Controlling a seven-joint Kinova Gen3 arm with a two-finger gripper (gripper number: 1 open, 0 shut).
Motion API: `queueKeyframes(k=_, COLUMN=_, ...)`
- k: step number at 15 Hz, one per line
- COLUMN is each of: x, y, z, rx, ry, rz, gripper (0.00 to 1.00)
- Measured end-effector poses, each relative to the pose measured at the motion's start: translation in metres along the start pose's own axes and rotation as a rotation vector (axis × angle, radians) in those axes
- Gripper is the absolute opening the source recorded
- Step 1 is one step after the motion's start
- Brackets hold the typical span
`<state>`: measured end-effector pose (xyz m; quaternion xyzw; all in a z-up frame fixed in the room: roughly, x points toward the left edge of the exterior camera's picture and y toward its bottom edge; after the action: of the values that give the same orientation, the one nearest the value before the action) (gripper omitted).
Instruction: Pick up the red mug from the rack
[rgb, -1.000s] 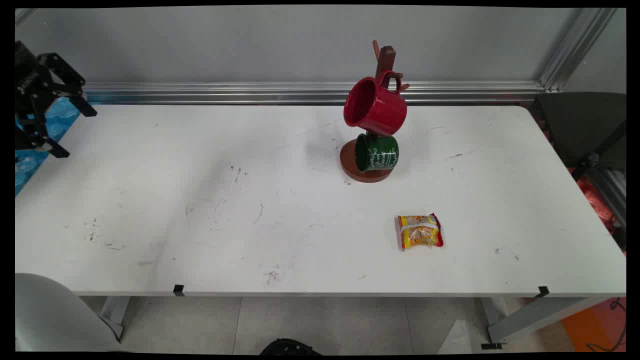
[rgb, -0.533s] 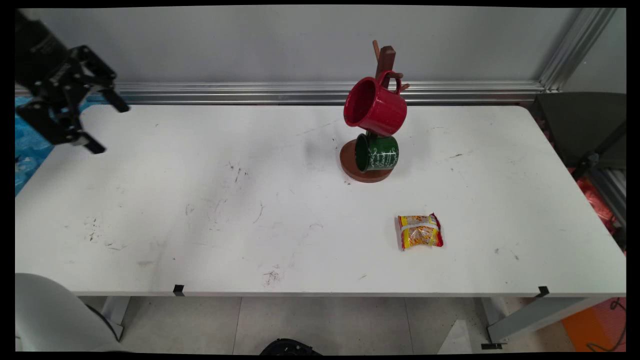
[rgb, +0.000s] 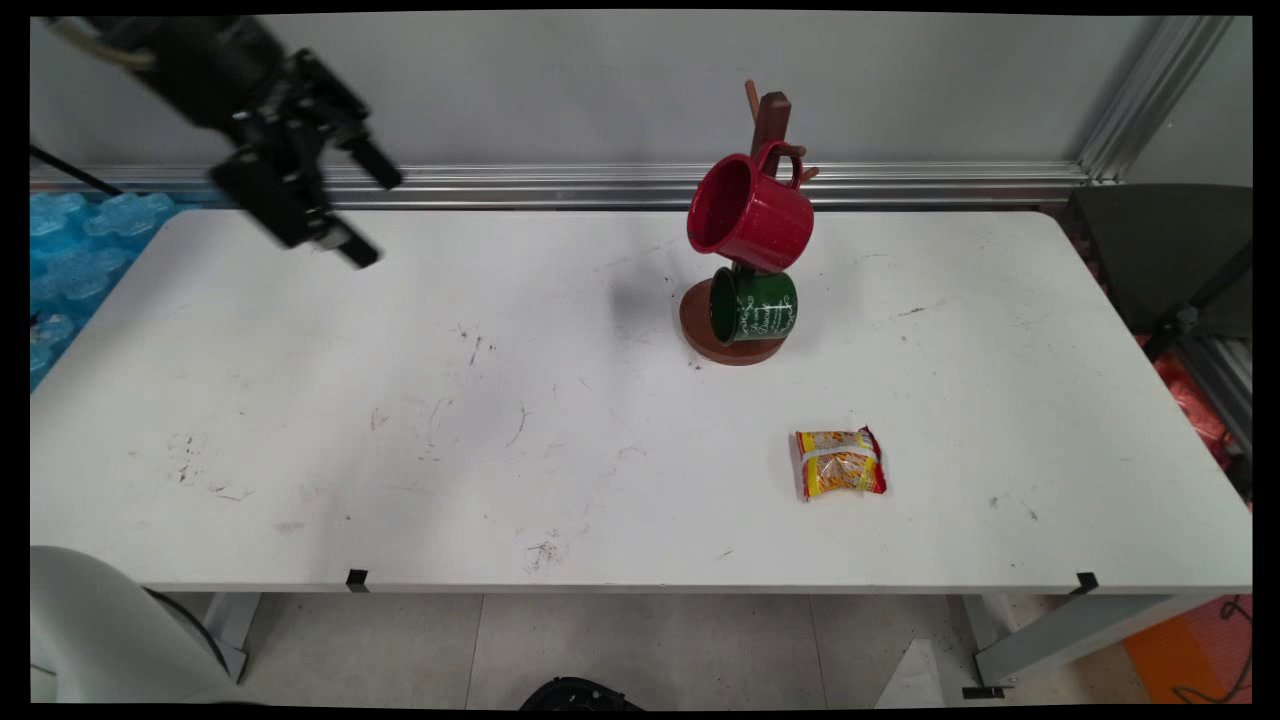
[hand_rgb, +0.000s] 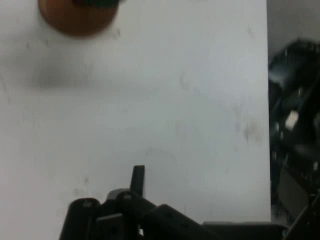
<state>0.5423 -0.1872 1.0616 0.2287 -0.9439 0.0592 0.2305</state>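
Big white table (rgb: 300, 420) with dark scuff marks, seen wide across the main view. Above its far left corner, up in the air, the black gripper (rgb: 375, 215), its two fingers spread apart and holding nothing, not touching the table. Well apart from everything else on the table.

Near the far edge, a bit right of the middle, a brown wooden mug stand (rgb: 772, 115) on a round brown base. On its upper peg, the red mug (rgb: 750, 213), hung by the handle and tipped with its open mouth toward the left. Just under it, touching or almost touching, the smaller green mug (rgb: 755, 305) with white marks, down close to the round base.

Closer to the near edge, on the right half, a small yellow and red snack packet (rgb: 841, 463), lying flat, apart from the stand.

In the hand view, blurry white table and the brown base (hand_rgb: 75, 20) at the top left corner.
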Motion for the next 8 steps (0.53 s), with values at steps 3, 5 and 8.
queueKeyframes(k=3, x=0.029, y=-0.006, z=0.016, rx=-0.001, ry=0.07, rz=-0.063, gripper=1.0)
queueKeyframes(k=5, x=0.046, y=-0.011, z=0.028, rx=0.0, ry=0.109, rz=-0.1, gripper=1.0)
queueKeyframes(k=8, x=0.069, y=-0.021, z=0.049, rx=0.001, ry=0.164, rz=-0.163, gripper=1.0)
